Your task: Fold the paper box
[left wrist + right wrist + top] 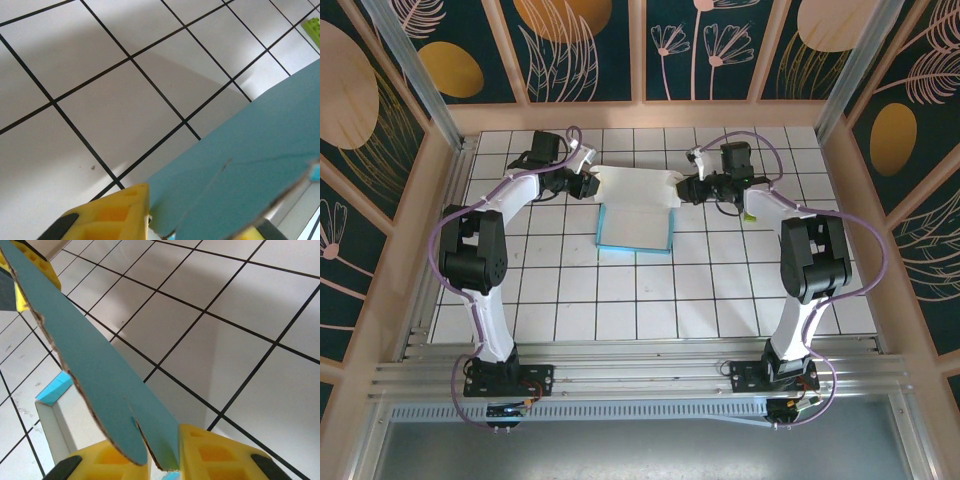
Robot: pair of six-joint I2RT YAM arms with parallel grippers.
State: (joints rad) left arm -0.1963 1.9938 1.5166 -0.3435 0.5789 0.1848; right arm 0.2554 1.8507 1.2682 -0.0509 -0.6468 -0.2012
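Note:
The paper box (634, 229) lies at the back middle of the tiled table, a turquoise-edged tray with its white far flap (634, 183) raised. My left gripper (590, 186) is part open around the flap's left end and my right gripper (683, 190) around its right end. In the left wrist view the turquoise card (250, 165) runs between the yellow fingers (115, 215) of the left gripper (185, 229). In the right wrist view the slit turquoise flap (90, 350) sits loosely in the right gripper (160, 464), and the box's white inner wall (55, 427) shows below it.
A tiny green scrap (748, 215) lies just right of my right gripper, also seen as the green scrap (314, 27) at the left wrist view's edge. Wooden walls enclose the table (620, 300); a metal rail (640, 375) runs along the near edge.

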